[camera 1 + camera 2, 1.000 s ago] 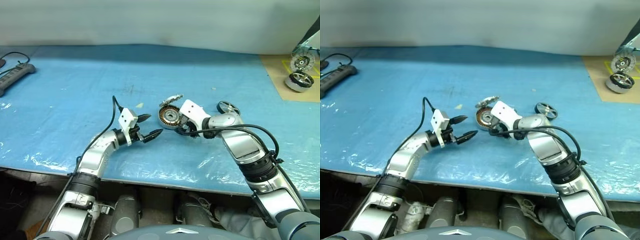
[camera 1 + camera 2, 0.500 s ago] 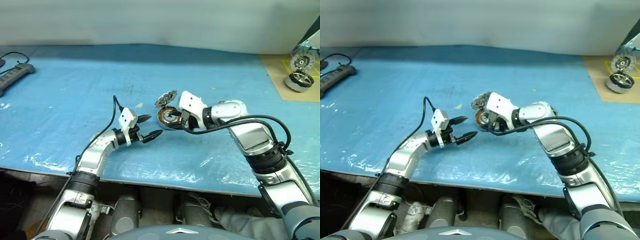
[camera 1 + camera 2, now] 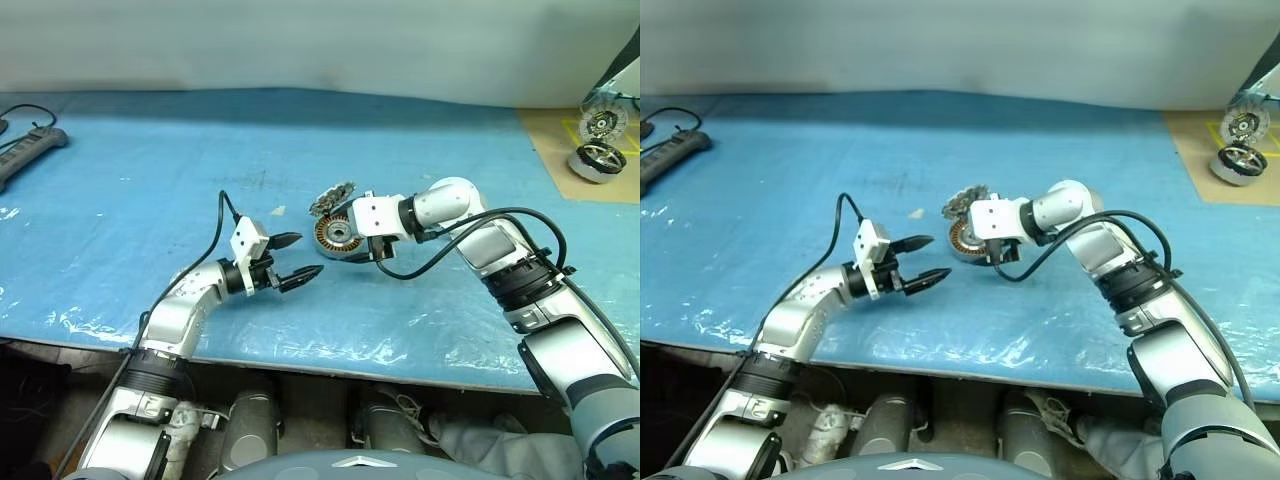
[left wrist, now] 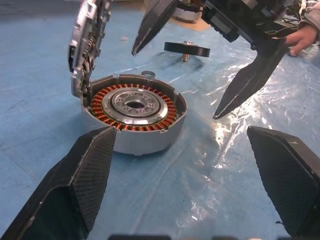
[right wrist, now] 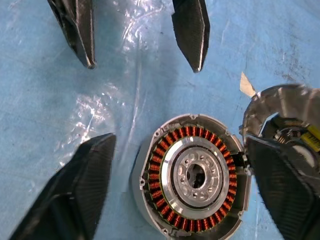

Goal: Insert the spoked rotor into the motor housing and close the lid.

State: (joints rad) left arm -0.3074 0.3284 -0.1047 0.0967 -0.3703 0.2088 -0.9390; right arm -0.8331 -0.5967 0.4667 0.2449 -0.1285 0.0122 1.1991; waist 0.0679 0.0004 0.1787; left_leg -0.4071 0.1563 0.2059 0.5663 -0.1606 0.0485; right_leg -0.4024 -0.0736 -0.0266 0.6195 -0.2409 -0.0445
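Silver-grey humanoid arms with black-fingered end effectors

Each arm is a run of smooth silver-grey shells broken by black ribbed joint rings near elbow and forearm. The left end effector (image 3: 296,258) has two black tapering fingers ending in points, fixed to a white block-shaped mount with small dark dots; the right end effector (image 3: 983,256) has the same white mount. A thin black cable loops up from the left wrist, and thicker black cables arch loosely along the right forearm. Close up, the finger pads (image 4: 80,185) are finely textured matt black
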